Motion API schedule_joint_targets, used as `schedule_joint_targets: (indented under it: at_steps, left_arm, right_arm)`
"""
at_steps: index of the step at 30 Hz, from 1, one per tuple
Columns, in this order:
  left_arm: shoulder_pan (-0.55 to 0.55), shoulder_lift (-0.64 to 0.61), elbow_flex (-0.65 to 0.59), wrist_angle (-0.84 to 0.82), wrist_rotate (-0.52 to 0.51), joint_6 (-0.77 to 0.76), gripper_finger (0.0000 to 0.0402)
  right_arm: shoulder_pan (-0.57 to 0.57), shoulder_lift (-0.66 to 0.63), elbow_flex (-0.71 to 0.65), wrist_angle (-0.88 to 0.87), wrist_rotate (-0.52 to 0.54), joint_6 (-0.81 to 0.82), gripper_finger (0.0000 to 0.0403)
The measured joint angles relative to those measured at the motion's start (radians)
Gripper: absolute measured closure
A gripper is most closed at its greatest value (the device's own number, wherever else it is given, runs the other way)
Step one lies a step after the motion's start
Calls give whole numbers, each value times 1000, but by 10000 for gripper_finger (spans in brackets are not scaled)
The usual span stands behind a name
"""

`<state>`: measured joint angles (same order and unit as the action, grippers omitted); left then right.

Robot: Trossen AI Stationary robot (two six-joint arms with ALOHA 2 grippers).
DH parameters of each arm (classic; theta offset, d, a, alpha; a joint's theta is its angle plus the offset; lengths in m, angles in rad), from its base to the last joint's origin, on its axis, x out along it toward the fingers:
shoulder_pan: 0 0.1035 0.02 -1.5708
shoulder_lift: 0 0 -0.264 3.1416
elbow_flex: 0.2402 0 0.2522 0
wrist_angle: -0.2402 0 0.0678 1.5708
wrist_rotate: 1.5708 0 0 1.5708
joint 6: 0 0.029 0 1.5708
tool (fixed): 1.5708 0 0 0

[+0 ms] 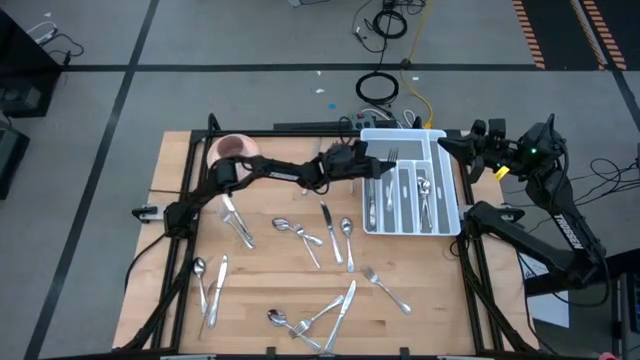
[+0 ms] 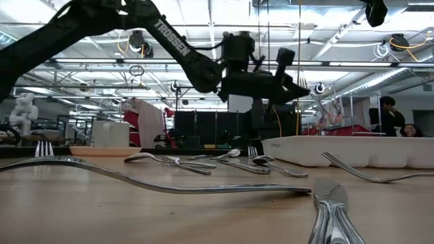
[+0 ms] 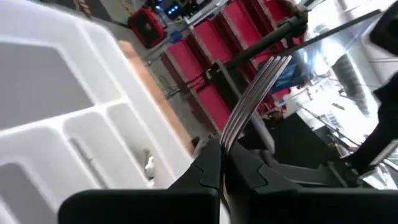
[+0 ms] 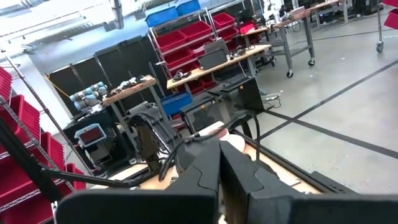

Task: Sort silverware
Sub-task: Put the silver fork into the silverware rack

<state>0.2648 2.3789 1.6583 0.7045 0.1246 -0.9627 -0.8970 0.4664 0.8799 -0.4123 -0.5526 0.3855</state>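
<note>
A fork (image 3: 255, 99) is clamped in the left gripper (image 3: 222, 163) above the white tray (image 1: 447, 170); the right gripper (image 4: 219, 163), clenched empty, is parked aside. If released off-line, the fork could straddle a divider.

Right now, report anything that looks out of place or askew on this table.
Nothing is damaged or spilled. Loose silverware lies scattered at all angles on the table, unsorted beside the white tray. The left gripper holds a fork above the tray; the right gripper waits, shut, off to the side.
</note>
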Motion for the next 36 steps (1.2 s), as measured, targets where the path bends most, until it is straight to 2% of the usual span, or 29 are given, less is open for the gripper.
schedule_joint_targets:
  at_steps: [11,29,33,36]
  left_arm:
    - [-15,66,4,56,-76,34,394]
    - [-76,66,5,-27,-108,221,394]
    - [-82,66,7,-68,-158,216,394]
    - [-82,72,4,-123,-202,157,394]
  right_arm:
    - [0,0,0,-28,-3,0,403]
    - [0,0,0,-27,-29,-7,403]
    - [0,0,0,-27,-29,-7,403]
    - [0,0,0,-27,-29,-6,403]
